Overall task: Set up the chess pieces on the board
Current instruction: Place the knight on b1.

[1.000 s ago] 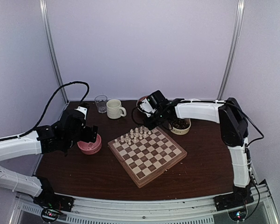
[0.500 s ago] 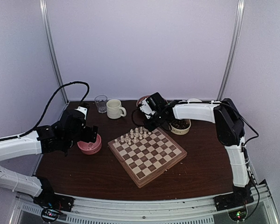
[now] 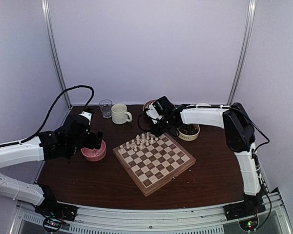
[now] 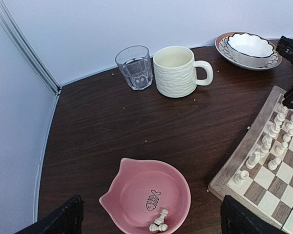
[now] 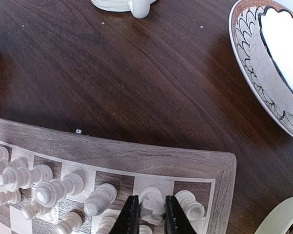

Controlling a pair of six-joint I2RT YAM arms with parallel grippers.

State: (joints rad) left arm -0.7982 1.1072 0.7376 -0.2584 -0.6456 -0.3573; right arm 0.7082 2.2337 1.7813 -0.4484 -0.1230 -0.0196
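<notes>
The chessboard [image 3: 154, 162] lies in the middle of the table, with cream chess pieces [image 3: 142, 140] in two rows along its far edge. My right gripper [image 5: 148, 214] is shut on a cream piece [image 5: 151, 204] standing on a light square in the board's back row, next to the corner piece [image 5: 189, 205]. It shows over the board's far corner in the top view [image 3: 156, 127]. My left gripper [image 3: 92, 140] hangs open above a pink cat-shaped dish [image 4: 146, 195] holding two or three loose pieces [image 4: 158, 222]; only its finger tips [image 4: 63, 219] show.
A cream mug [image 4: 178, 70] and a glass [image 4: 134, 66] stand at the back left. A patterned bowl [image 4: 249, 48] sits behind the board's far corner. A pale bowl of dark pieces [image 3: 188, 130] stands right of the board.
My right gripper has shifted slightly left along the board's far corner. The left arm has not moved.
</notes>
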